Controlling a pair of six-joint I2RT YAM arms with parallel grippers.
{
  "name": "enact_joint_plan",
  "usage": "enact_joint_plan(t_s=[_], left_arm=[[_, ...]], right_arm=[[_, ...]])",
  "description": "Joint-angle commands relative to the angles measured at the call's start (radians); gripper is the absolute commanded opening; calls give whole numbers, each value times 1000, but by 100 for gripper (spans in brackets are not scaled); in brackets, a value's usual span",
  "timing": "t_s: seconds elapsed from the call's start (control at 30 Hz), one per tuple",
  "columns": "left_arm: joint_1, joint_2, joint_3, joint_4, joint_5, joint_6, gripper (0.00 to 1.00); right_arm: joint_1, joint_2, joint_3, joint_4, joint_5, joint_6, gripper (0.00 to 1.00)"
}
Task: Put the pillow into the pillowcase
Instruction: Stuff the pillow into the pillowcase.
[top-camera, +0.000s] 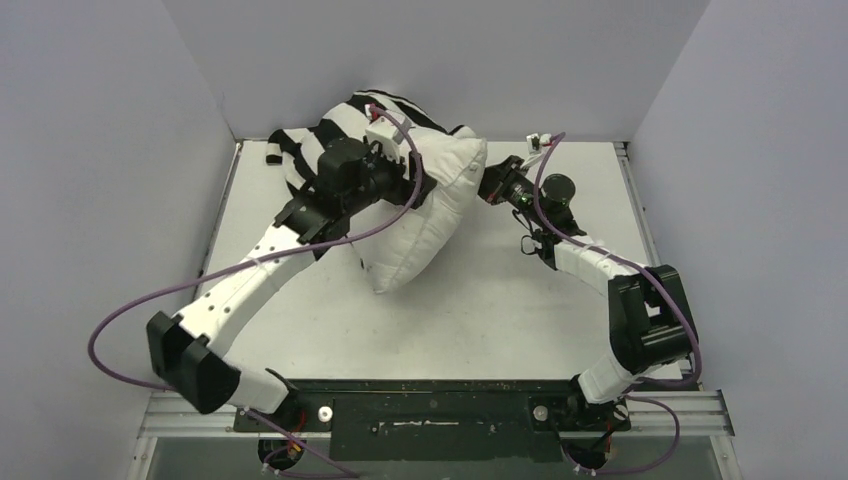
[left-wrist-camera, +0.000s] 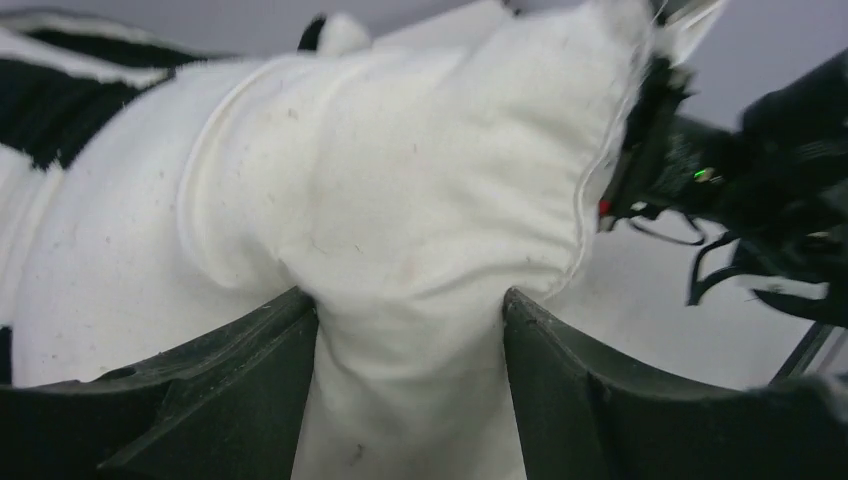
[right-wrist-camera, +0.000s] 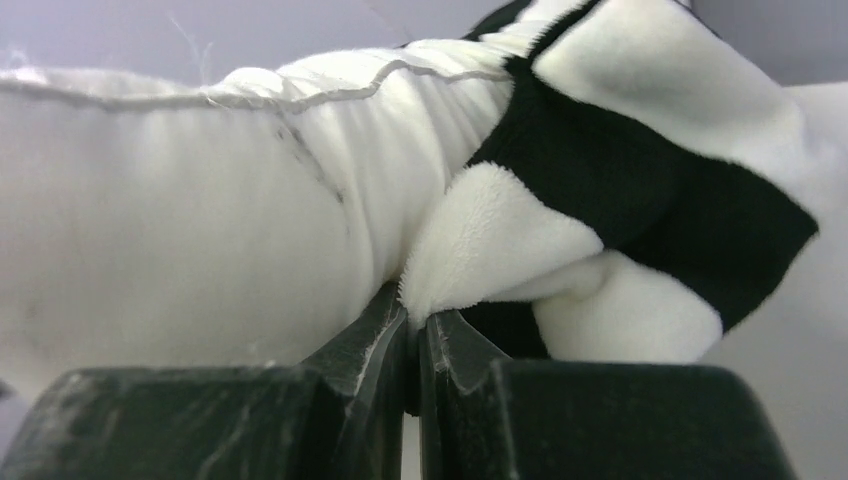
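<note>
Pillow (top-camera: 430, 215), in the top view, lying toward the far edge of the tabletop (top-camera: 500, 320), left of middle, one corner pointing at the near edge, far end tucked under the striped pillowcase (top-camera: 300, 150) bunched by the far left corner. Across the pillow's upper side, left arm (top-camera: 250, 280), with the left jaws in view to the right of its wrist; at the pillow's right corner, right arm (top-camera: 600, 270), tip touching the fabric. From the left wrist view: left jaws standing well apart, a plump fold of pillow (left-wrist-camera: 400, 250) bulging between them and touching both inner faces, not squeezed flat; pillowcase (left-wrist-camera: 60, 90) at the left edge of view. From the right wrist view: right jaws closed almost fully, pinching a fleecy white edge of pillowcase (right-wrist-camera: 500, 240), pillow (right-wrist-camera: 180, 250) pressed close just beside the pinch, on the left.
</note>
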Motion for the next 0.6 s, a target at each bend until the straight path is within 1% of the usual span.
enact_joint_plan(t_s=[0.0, 0.07, 0.17, 0.33, 0.37, 0.4, 0.43, 0.47, 0.5, 0.53, 0.57], left_arm=[[-124, -99, 76, 75, -150, 88, 65], [-199, -86, 139, 39, -221, 164, 68], [-269, -65, 173, 44, -274, 268, 70], [-312, 17, 220, -40, -340, 398, 72], [-308, 37, 210, -48, -341, 413, 72], [-301, 60, 193, -49, -340, 414, 70], [-283, 91, 167, -44, -325, 394, 62], [-255, 124, 132, -25, -326, 371, 47], [-214, 167, 95, -2, -349, 341, 29], [-151, 226, 65, 7, -362, 308, 17], [-111, 268, 42, 13, -359, 283, 12]], right_arm=[[25, -97, 64, 139, -107, 14, 0], [29, -106, 61, 138, -109, 14, 0], [32, -115, 59, 127, -112, 12, 0], [31, -121, 67, 107, -117, 20, 0], [30, -121, 71, 109, -119, 24, 0], [31, -120, 74, 116, -121, 29, 0], [29, -122, 74, 127, -123, 35, 0], [26, -127, 69, 143, -123, 43, 0], [22, -136, 62, 152, -122, 52, 0], [17, -147, 55, 154, -125, 57, 0], [13, -162, 44, 159, -133, 54, 0]])
